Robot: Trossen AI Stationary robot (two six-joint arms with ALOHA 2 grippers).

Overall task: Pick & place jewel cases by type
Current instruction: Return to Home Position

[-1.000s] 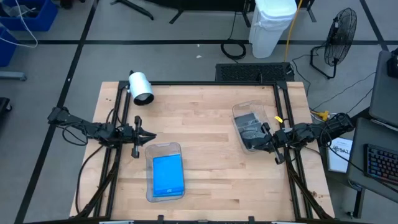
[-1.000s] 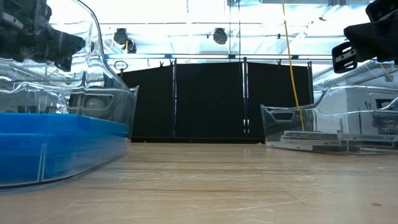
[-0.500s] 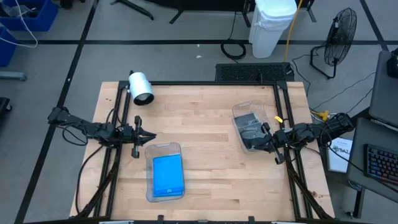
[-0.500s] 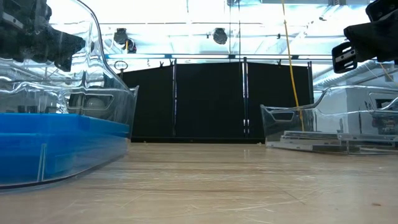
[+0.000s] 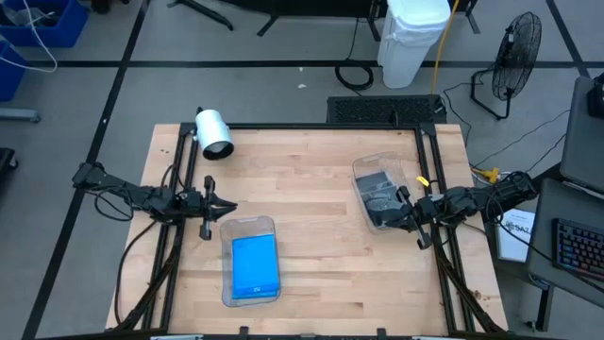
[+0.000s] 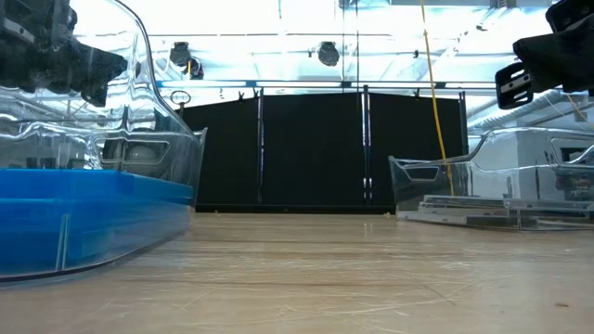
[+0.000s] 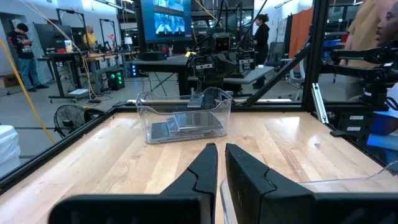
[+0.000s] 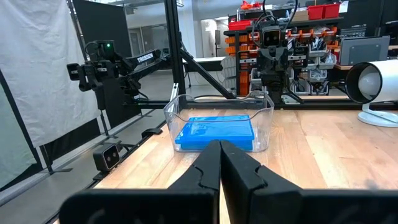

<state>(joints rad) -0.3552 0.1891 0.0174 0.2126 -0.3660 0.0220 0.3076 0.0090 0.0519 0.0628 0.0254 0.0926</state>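
Note:
Blue jewel cases (image 5: 255, 265) lie stacked flat in a clear tray (image 5: 247, 223) near the table's front, left of centre; they also show in the right wrist view (image 8: 214, 132) and in the low view (image 6: 74, 213). Grey jewel cases (image 5: 379, 194) lie in a second clear tray (image 5: 363, 166) at the right, also seen in the left wrist view (image 7: 186, 122). My left gripper (image 5: 229, 205) hangs level at the left edge, just beyond the blue tray's far end, shut and empty (image 7: 221, 148). My right gripper (image 5: 400, 212) hangs level above the grey tray's right rim, shut and empty (image 8: 219, 144).
A white cylindrical lamp-like device (image 5: 213, 132) stands at the table's far left corner. Black frame rails (image 5: 429, 170) run along the left and right edges. Bare wood (image 5: 311, 208) lies between the two trays. People stand in the room beyond the table.

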